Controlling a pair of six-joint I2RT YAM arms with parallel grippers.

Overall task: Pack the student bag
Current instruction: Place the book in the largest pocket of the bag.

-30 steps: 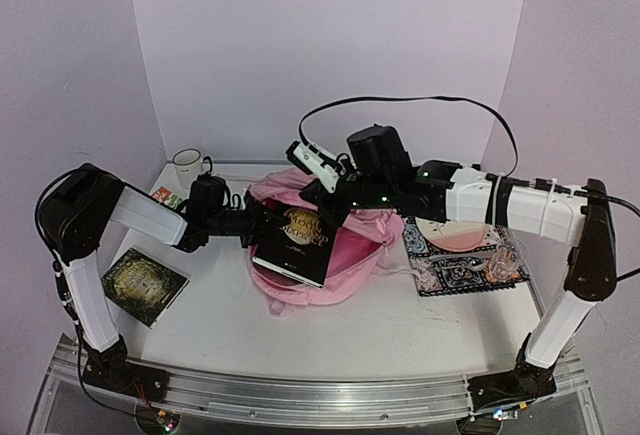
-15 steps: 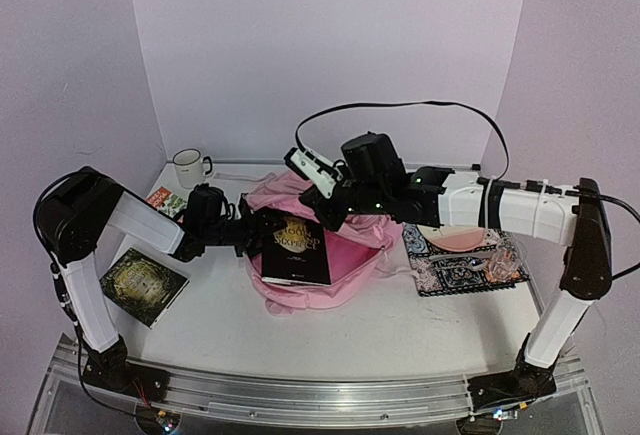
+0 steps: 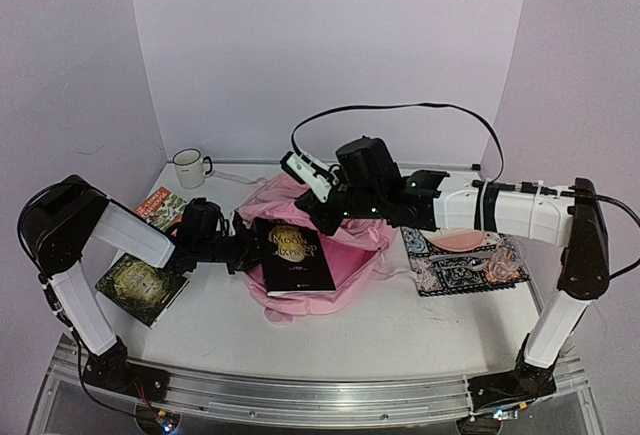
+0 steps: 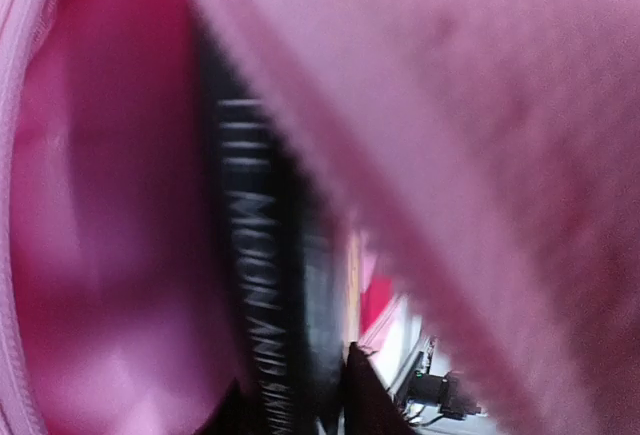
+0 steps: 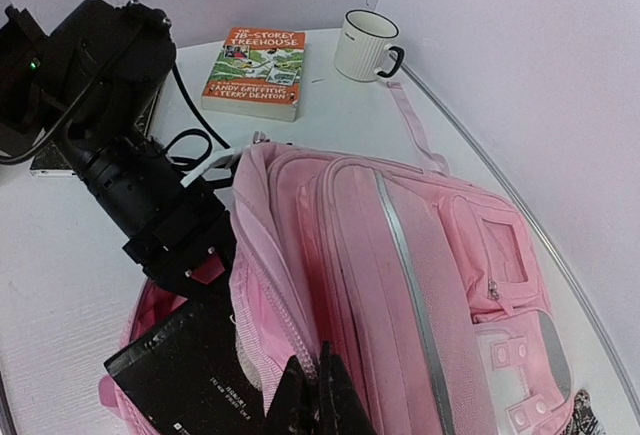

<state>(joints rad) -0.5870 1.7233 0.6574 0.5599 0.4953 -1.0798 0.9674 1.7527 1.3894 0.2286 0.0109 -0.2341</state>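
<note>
A plain, pale lilac back wall [image 3: 330, 55] is seen behind the counter [image 3: 400, 325]. It is met at two vertical corners by a left wall [image 3: 60, 75] and a right wall [image 3: 590, 75] of the same colour, so the counter is enclosed on three sides. The counter top is white and matt. Its near edge is bordered by a grooved rail [image 3: 330, 395] of brushed metal. In the right wrist view, a thin dark seam is traced where counter and wall meet. The space is lit evenly, and only soft, faint shadows are cast on the white surface.
</note>
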